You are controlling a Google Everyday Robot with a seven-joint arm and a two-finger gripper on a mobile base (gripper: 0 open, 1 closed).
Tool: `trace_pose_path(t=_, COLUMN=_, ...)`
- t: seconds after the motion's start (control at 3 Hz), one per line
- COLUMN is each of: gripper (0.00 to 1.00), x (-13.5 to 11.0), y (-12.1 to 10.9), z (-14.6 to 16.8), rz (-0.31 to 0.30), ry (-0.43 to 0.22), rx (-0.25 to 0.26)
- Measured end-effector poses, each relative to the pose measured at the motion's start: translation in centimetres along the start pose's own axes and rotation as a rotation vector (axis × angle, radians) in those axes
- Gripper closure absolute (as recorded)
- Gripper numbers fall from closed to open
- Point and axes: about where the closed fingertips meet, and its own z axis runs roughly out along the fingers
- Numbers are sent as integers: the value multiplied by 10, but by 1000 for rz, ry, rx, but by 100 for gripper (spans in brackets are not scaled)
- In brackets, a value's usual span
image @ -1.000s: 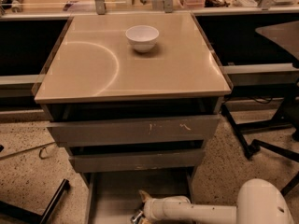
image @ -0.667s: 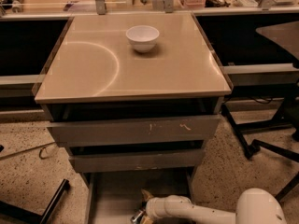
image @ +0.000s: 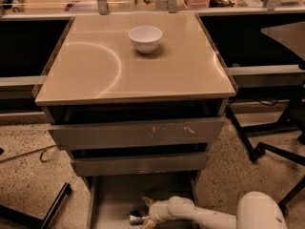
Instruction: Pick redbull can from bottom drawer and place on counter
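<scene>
As the gripper edges slightly lower, a grasp looks near.
At bottom centre of the frame its 2 fingers stand spread around the redbull can, which lies in the bottom drawer; the counter waits above.

- The white bowl sits on the counter — toward the back, near the middle.
- Under the counter come two wider drawers, and below them the bottom drawer, pulled out furthest.
- In the bottom drawer, near its front, lies the redbull can — the gripper is just right of it, fingers apart.
</scene>
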Motion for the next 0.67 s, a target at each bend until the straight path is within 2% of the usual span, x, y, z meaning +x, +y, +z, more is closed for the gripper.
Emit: trace_pose_path(t=0.67, gripper=64, x=0, y=0, z=0, rz=0, ry=0, rx=0)
